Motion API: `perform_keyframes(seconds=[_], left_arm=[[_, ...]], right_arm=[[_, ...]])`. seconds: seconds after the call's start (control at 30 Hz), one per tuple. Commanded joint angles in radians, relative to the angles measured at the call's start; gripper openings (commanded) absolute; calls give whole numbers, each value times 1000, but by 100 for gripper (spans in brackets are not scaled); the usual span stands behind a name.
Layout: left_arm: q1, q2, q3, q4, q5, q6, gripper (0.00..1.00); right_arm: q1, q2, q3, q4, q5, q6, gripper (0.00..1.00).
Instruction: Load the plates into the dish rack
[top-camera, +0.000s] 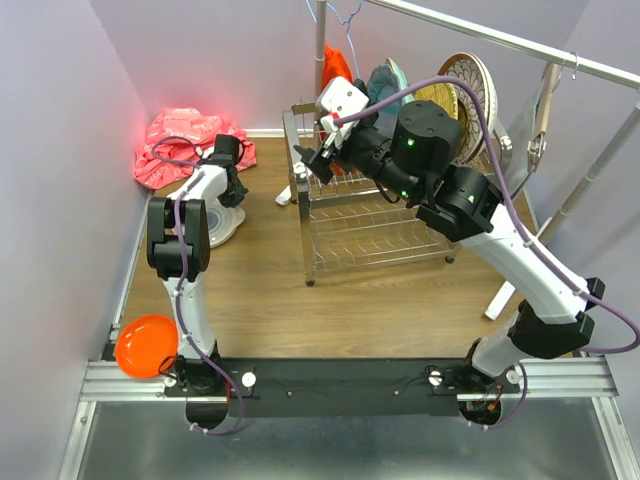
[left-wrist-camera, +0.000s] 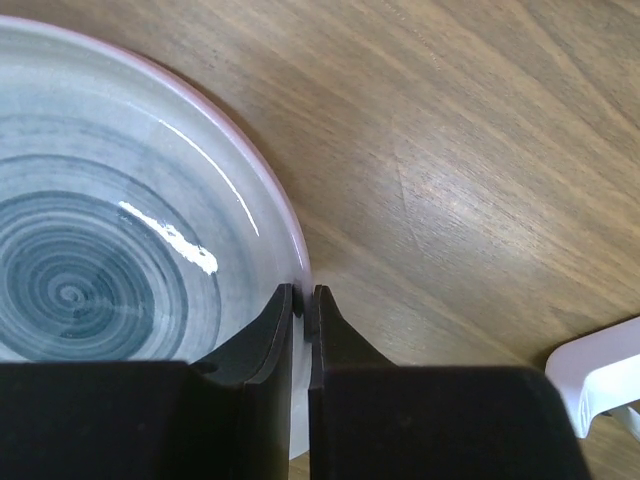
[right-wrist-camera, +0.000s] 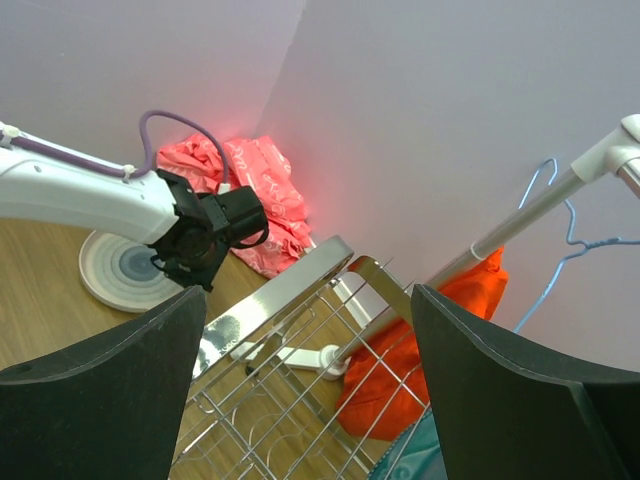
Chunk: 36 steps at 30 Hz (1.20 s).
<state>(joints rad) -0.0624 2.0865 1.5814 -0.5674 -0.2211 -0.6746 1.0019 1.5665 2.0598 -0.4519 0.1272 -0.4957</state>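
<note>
Your left gripper (left-wrist-camera: 303, 300) is clamping the rim of the grey-swirl plate (left-wrist-camera: 100, 270), flat on the table (top-camera: 260, 290) left of the dish rack (top-camera: 370, 215); be opening the jaws, letting go of it. Right gripper (top-camera: 315, 160) is hovering, jaws apart.

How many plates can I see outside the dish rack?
2. The grey-swirl plate lies on the table at the far left, its rim between the left gripper's jaws. The orange plate sits at the near left edge. Others may be hidden.
</note>
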Motion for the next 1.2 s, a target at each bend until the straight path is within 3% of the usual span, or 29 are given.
perform_keyframes(seconds=[0.0,0.23,0.37,0.53,0.63,0.9,1.17], left_arm=[[-8,15,29,30,72,84,10],[-8,-52,-12,83,154,173,40],[1,-124,-14,75,147,195,51],[44,-342,-124,162,210,184,65],[97,-479,-211,227,299,143,66],[415,-851,-750,553,574,17,69],[539,-807,-896,601,615,4,69]], right_arm=[[6,-34,3,-1,11,2,91],[6,-49,5,-1,0,14,91],[6,-69,-23,-2,-20,16,91],[4,-92,-58,-2,-52,17,91],[4,-98,-64,-4,-55,22,91],[4,-112,-93,-16,-92,39,92],[6,-111,-112,-22,-100,22,92]])
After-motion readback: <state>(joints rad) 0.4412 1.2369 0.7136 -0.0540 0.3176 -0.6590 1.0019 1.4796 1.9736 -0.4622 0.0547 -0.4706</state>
